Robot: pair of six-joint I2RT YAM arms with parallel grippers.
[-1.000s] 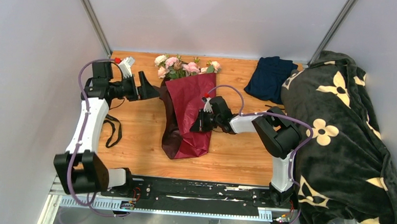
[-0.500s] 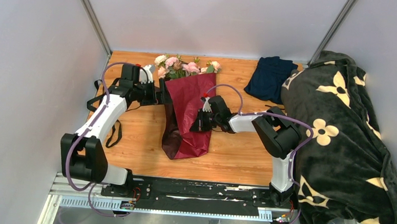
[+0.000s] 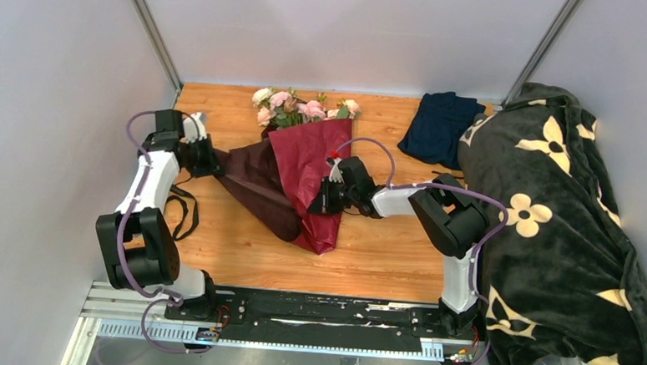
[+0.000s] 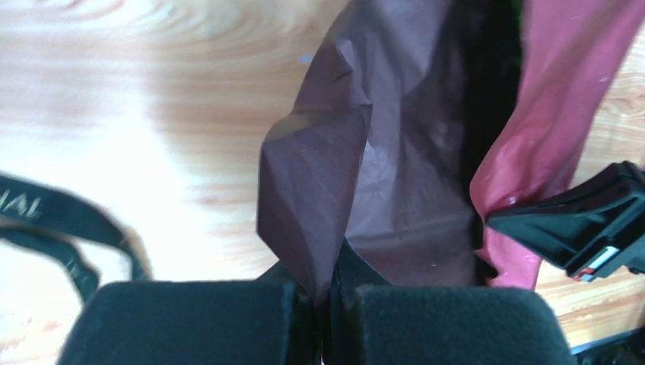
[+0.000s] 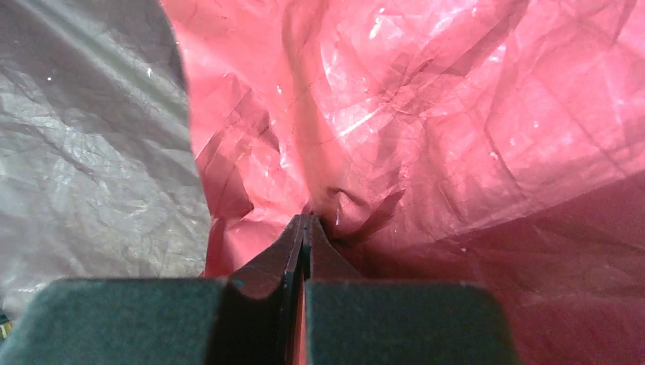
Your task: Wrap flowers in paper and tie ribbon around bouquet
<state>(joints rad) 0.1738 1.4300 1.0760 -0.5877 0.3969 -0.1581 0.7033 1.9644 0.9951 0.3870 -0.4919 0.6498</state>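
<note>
Across the light wooden worktop point(image 3: 383, 261), boxed in by pale grey walls, a big dark green blanket with cream flower shapes point(image 3: 551, 245) is heaped over the right side. A navy blue folded cloth point(image 3: 440, 126) lies at the far edge just beside it. A long, narrow black ribbon point(image 3: 183, 213) lies in loose loops on the wood at the left, close to the left arm.

The left hand point(image 3: 207, 158) is clamped tight, pinching the edge of the large, crinkly burgundy-red paper sheet point(image 3: 308, 169) at its darker maroon flap. In the left wrist view that flap rises from between the pads. The right hand point(image 3: 319, 201) is likewise closed, its tips nipping a fold in the red face of the sheet near its middle.

The sheet lies at the centre of the worktop. Its red panel narrows to a point at the near end, and its maroon reverse stretches leftward to the left hand. A bunch of small pale pink and cream roses point(image 3: 303, 109) with green leaves shows above the sheet's far edge, with the stems hidden under it. The ribbon lies apart from the sheet.
</note>
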